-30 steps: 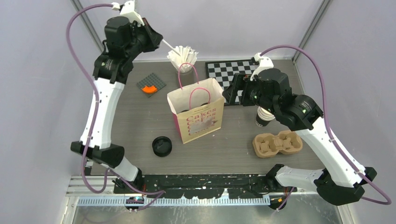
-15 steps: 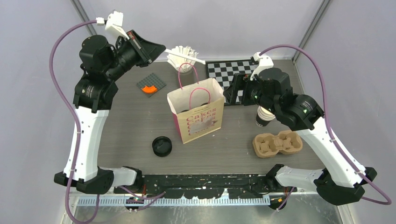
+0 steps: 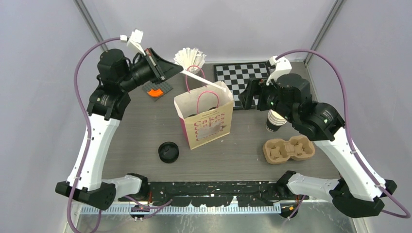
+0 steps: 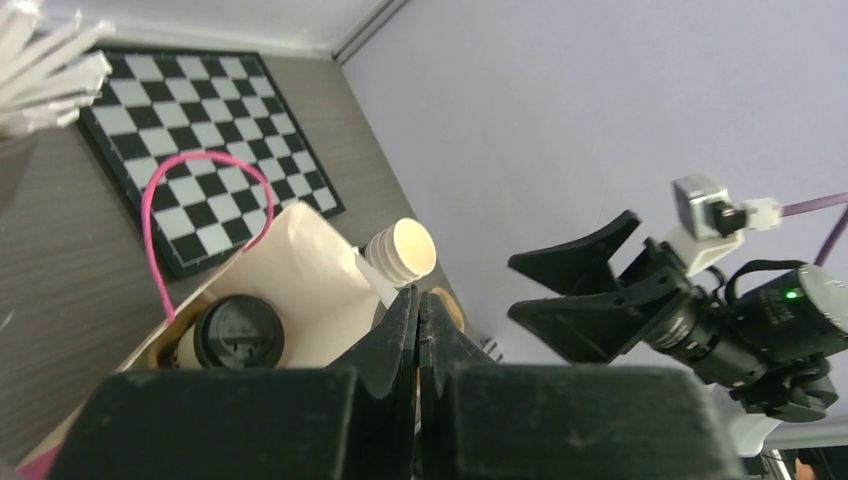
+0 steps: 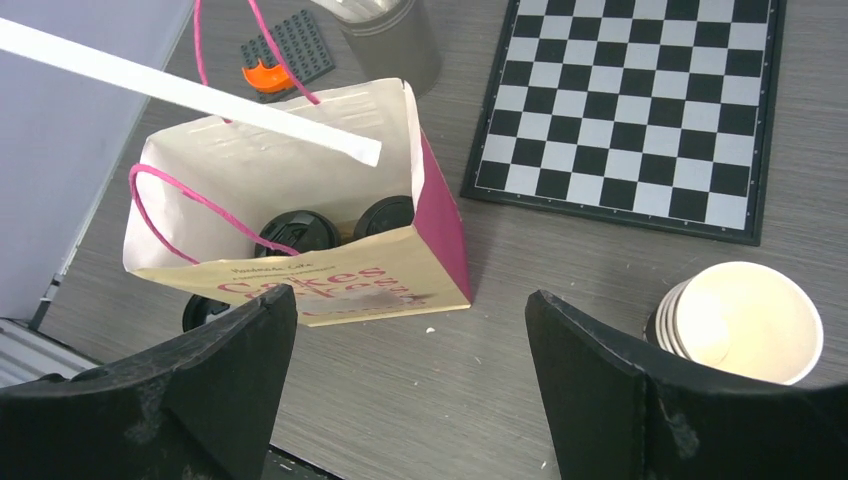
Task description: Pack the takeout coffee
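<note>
Has swung the left gripper point(image 3: 179, 71), clamped shut on a wrapped straw point(image 3: 204, 80), at upper left so that the straw reaches out over the paper bag point(image 3: 208, 127) mid-frame. Leaves the right gripper point(image 5: 405, 310) wide open, empty, right of centre. Shows both takeout coffees point(image 5: 298, 230) already inside the bag; probably only the straw left to drop in.

A cream paper bag point(image 3: 206, 127) with pink handles stands open mid-frame on the grey table point(image 3: 136, 131). A wrapped straw point(image 3: 206, 81) slants over its mouth from the upper left, its tip above the bag's right rim. Behind the bag, at top centre, a cup point(image 5: 390, 40) holds a fan of white straws point(image 3: 189, 56), with a chessboard point(image 3: 233, 75) flat to its right and a grey stud plate point(image 5: 300, 40) bearing an orange piece point(image 5: 265, 75) to its left. A brown pulp carrier point(image 3: 288, 149) lies lower right, well apart from the bag.
</note>
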Available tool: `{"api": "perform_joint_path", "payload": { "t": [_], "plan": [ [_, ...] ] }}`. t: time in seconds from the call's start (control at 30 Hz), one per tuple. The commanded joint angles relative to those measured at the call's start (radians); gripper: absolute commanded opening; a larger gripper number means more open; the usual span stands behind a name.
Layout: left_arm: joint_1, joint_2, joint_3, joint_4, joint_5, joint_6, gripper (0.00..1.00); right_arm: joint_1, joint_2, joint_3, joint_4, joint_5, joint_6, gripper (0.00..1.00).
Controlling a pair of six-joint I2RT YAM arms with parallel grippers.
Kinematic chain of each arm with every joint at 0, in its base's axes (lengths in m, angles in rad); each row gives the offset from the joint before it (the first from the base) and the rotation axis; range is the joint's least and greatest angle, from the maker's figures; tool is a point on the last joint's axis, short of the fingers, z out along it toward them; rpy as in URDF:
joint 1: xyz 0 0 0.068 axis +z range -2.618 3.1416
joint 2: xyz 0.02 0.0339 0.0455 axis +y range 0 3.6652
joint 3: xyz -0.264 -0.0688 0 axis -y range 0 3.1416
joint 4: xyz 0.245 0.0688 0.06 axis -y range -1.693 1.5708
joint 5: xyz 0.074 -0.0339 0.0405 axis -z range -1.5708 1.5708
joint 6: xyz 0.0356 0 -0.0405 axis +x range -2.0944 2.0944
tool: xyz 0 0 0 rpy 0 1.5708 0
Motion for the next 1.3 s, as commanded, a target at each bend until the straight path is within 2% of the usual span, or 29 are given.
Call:
{"api": "perform_joint_path", "payload": {
  "t": [0.0, 0.3, 0.47, 0.53, 0.57, 0.63, 0.7, 0.77, 0.87, 1.0, 1.27],
  "plan": [
    [-0.001, -0.048, -0.083, 0.045, 0.048, -0.001, 0.00, -0.002, -0.060, -0.017, 0.021, 0.029, -0.019, 0.89],
    [-0.001, -0.007, -0.165, 0.094, 0.071, 0.031, 0.00, -0.002, -0.086, -0.046, 0.018, 0.043, -0.033, 0.90],
    [-0.006, 0.027, -0.277, 0.287, 0.122, -0.017, 0.00, -0.002, -0.077, -0.056, 0.030, 0.035, -0.036, 0.90],
    [-0.007, 0.056, -0.283, 0.304, 0.130, -0.017, 0.01, -0.002, -0.069, -0.048, 0.031, 0.032, -0.035, 0.90],
    [-0.007, 0.069, -0.280, 0.301, 0.136, -0.006, 0.07, -0.001, -0.066, -0.045, 0.030, 0.032, -0.036, 0.90],
    [-0.007, 0.089, -0.265, 0.263, 0.117, 0.042, 0.31, -0.002, -0.062, -0.036, 0.030, 0.034, -0.039, 0.90],
    [-0.005, 0.111, -0.205, 0.150, 0.007, 0.116, 0.55, -0.001, -0.060, -0.028, 0.026, 0.037, -0.039, 0.90],
    [-0.002, 0.154, -0.096, -0.026, -0.185, 0.167, 0.66, -0.002, -0.061, -0.025, 0.024, 0.034, -0.041, 0.90],
    [0.010, 0.231, 0.041, -0.108, -0.335, 0.245, 0.73, -0.002, -0.051, -0.011, 0.011, 0.028, -0.045, 0.90],
    [0.050, 0.324, 0.114, -0.103, -0.386, 0.251, 0.73, -0.002, -0.036, 0.009, -0.002, 0.029, -0.048, 0.90],
    [0.096, 0.460, 0.065, 0.031, -0.345, 0.230, 0.53, -0.002, -0.040, -0.003, -0.001, 0.046, -0.045, 0.90]
  ]
}}
